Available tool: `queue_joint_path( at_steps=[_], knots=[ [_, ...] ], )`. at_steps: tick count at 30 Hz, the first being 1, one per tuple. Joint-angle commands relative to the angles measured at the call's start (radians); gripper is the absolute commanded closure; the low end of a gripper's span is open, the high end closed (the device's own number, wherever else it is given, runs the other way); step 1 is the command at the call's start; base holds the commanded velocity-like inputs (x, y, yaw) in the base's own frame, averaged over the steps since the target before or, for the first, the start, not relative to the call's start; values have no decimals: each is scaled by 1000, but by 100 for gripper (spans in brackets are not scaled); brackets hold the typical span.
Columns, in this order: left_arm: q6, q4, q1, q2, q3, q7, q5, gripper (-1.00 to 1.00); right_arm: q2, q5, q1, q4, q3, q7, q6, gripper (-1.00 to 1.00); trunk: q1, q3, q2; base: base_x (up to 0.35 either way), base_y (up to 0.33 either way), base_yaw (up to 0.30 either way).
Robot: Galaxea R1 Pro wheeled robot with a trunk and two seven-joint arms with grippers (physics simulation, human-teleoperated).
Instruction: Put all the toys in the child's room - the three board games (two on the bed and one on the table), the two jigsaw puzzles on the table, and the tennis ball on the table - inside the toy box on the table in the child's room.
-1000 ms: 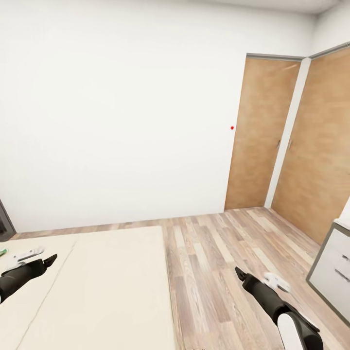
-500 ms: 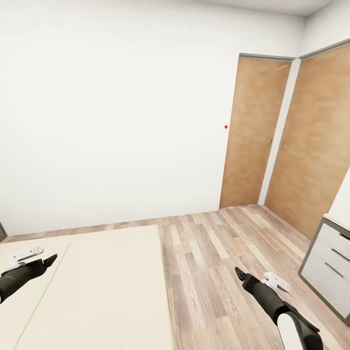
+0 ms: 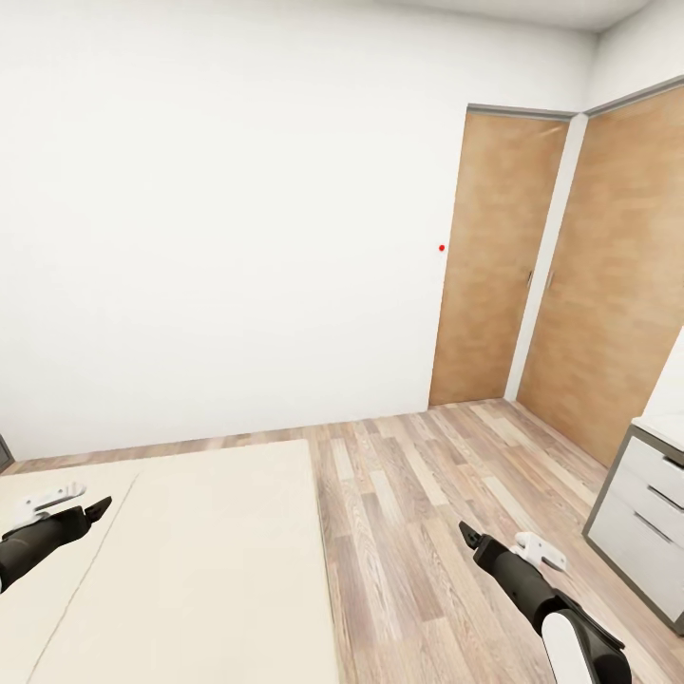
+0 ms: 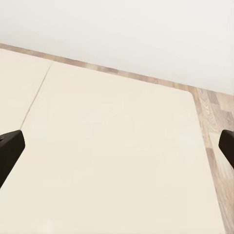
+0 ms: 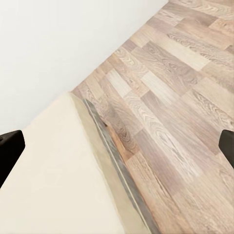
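The bed (image 3: pixel 190 560), with its bare beige mattress, fills the lower left of the head view. No board games, jigsaw puzzles, tennis ball or toy box are in view. My left gripper (image 3: pixel 95 506) hovers over the mattress (image 4: pixel 112 146) with its fingers wide apart and nothing between them. My right gripper (image 3: pixel 465 532) hangs over the wooden floor (image 5: pixel 170 97) beside the bed's edge (image 5: pixel 114 170), also open and empty.
Two brown wooden doors (image 3: pixel 494 256) stand in the far right corner. A grey cabinet with white drawers (image 3: pixel 641 513) and a pale top is at the right edge; whether it is part of the table I cannot tell. Wood floor (image 3: pixel 418 513) runs between bed and cabinet.
A second ago the whole head view shifted as the camera turned right, showing more of the cabinet. Over the last half second nothing has moved. Both arms keep their pose.
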Motion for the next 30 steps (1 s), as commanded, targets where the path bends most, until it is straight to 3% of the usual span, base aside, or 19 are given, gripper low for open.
queue_joint_path(
  at_steps=[1, 30],
  knots=[
    [6, 0, -1, 0, 2, -4, 3, -100, 1, -10, 0, -1, -2, -4, 5, -100, 0, 0, -1, 0, 0, 0],
    [7, 0, -1, 0, 2, -4, 3, -100, 1, -9, -1, -2, -1, -4, 7, -100, 0, 0, -1, -8, 0, 0]
  ],
)
